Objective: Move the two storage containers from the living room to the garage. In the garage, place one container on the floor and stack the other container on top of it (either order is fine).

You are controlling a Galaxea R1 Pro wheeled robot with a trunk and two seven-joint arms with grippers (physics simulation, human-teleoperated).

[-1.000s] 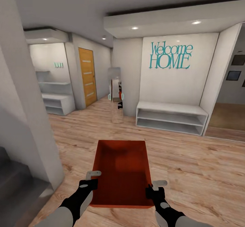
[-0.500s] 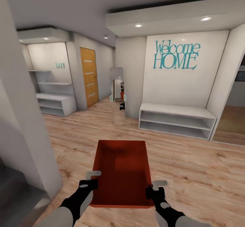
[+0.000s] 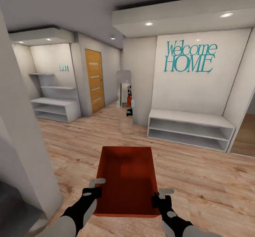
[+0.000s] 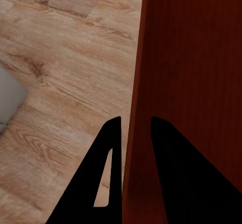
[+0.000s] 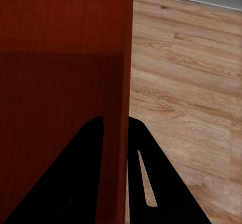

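Left gripper (image 3: 96, 186) clamped on the left side wall of an orange-red storage container (image 3: 126, 182), one finger inside the wall and one outside, as confirmed in the left wrist view where the dark fingers (image 4: 108, 153) straddled the thin red wall (image 4: 132, 113). Right gripper (image 3: 161, 196) likewise pinched on the opposite side wall, its fingers (image 5: 136, 148) seen either side of the red edge in the right wrist view. Held out in front of the body, level and open side up, above a light wood-plank floor (image 3: 198, 180). Long axis pointed straight ahead, away from the robot, so both grips sat at the near end of the long sides, roughly equal in reach, with the far end cantilevered forward. Ahead, set in a white entry hall: a low white bench shelf (image 3: 189, 128) under teal "Welcome HOME" lettering (image 3: 190, 58), a tall narrow mirror (image 3: 124, 98) showing a small reflection, and an orange-brown slatted door (image 3: 94, 81) at the left, beside more white shelving (image 3: 55, 104). No grey concrete in sight, so judged to be mid-carry, with the garage not yet reached. Probably headed toward that door; carrying lengthwise should suit a narrow doorway, provided the two grips stay level.
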